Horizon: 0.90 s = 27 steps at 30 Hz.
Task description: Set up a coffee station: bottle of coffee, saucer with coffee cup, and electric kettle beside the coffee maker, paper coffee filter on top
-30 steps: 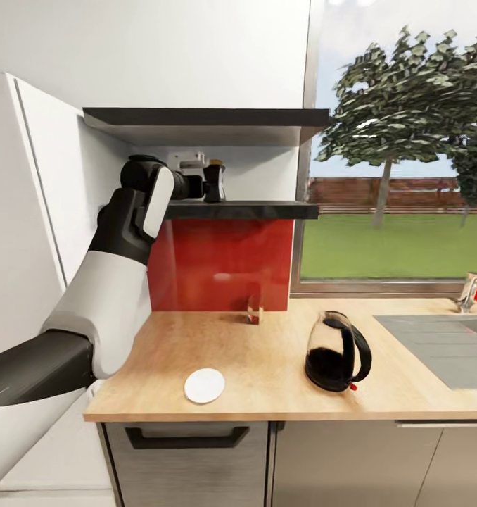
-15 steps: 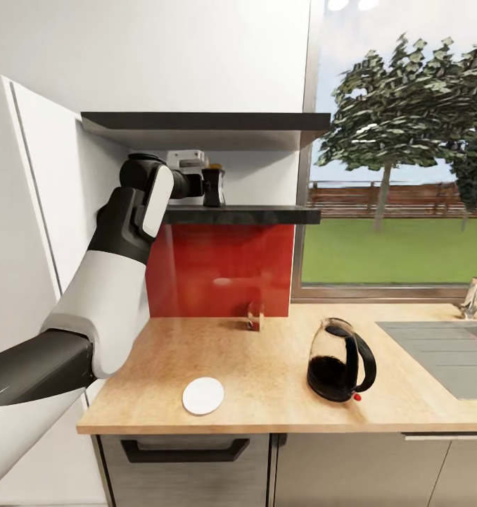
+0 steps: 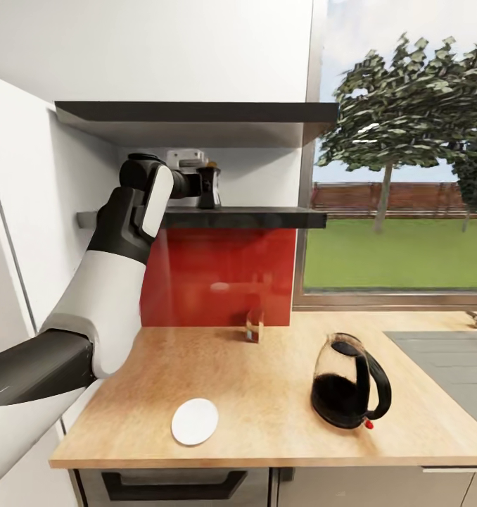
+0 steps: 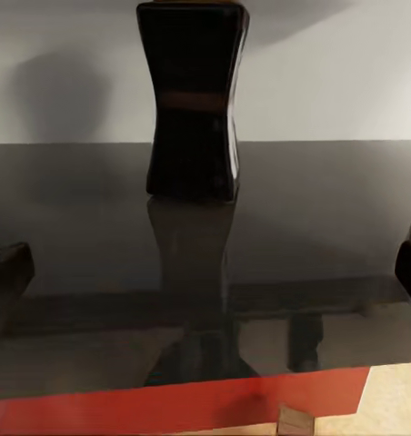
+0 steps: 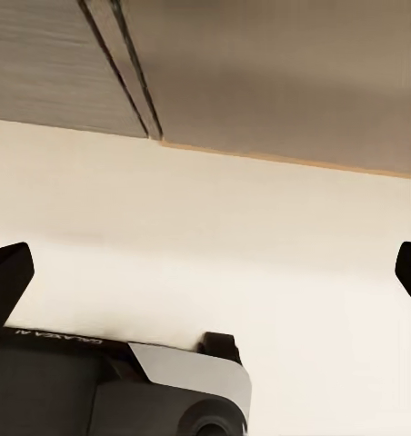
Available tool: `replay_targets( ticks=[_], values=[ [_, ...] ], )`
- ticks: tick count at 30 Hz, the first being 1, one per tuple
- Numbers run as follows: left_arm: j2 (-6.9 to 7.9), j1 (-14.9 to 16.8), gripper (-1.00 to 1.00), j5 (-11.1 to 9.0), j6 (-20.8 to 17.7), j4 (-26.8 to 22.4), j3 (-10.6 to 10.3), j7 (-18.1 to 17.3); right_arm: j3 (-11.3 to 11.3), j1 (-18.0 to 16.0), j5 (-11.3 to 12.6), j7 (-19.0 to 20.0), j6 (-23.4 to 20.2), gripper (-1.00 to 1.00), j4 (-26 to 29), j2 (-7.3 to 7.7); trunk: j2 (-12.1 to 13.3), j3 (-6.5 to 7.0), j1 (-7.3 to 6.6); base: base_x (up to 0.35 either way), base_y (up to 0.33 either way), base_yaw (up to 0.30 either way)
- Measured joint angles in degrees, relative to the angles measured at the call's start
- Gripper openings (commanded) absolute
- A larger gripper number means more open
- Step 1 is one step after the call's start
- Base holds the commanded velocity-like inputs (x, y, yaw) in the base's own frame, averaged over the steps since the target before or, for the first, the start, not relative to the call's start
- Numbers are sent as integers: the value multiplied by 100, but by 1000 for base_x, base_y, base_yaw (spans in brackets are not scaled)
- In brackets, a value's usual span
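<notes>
At far left of the head view, the left arm (image 3: pixel 122 282) rises from the lower corner to the dark kitchen shelf (image 3: pixel 252 217), its wrist level with the shelf board. Beyond the wrist, the left gripper (image 3: pixel 200 184) reaches over the shelf toward a dark, waisted object (image 3: pixel 207 186) that stands upright on the board; whether this is the bottle of coffee cannot be told, as no cap or label is legible. Left wrist view: the same dark object (image 4: pixel 193 100) stands upright on the glossy shelf surface (image 4: pixel 287 227), ahead of the gripper and apart from it. The two fingertips (image 4: pixel 5 277) appear at opposite edges of that picture, wide apart, with nothing between them.

Below the shelf, a red backsplash panel (image 3: pixel 217 274) meets the kitchen countertop (image 3: pixel 266 394). On the countertop, from left to right: the saucer (image 3: pixel 195 422) lies flat near the front edge; a small brown block-like item (image 3: pixel 254 325) stands at the foot of the red panel; the electric kettle (image 3: pixel 350 384) stands upright, well apart from the saucer, its black handle to the right. A grey sink (image 3: pixel 449 366) occupies the far right.

Right wrist view: the right gripper (image 5: pixel 205 272) has its fingertips (image 5: pixel 7 272) spread fully apart over a pale floor (image 5: pixel 260 236), holding nothing.
</notes>
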<state>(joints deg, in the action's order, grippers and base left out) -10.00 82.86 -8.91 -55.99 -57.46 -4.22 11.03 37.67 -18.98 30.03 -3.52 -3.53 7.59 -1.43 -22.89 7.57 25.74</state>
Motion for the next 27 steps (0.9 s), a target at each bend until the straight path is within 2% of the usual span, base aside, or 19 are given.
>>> replay_targets(
  ticks=[17, 27],
  values=[
    [0, 0, 100, 1, 5, -12, 10, 1, 0, 0, 0, 0, -1, 100, 0, 0, 0, 0, 2, 81, -21, 0],
    [0, 0, 100, 9, 2, -195, 33, 2, 0, 0, 0, 0, -1, 100, -2, 0, 0, 0, 1, 54, 0, 0]
  ],
)
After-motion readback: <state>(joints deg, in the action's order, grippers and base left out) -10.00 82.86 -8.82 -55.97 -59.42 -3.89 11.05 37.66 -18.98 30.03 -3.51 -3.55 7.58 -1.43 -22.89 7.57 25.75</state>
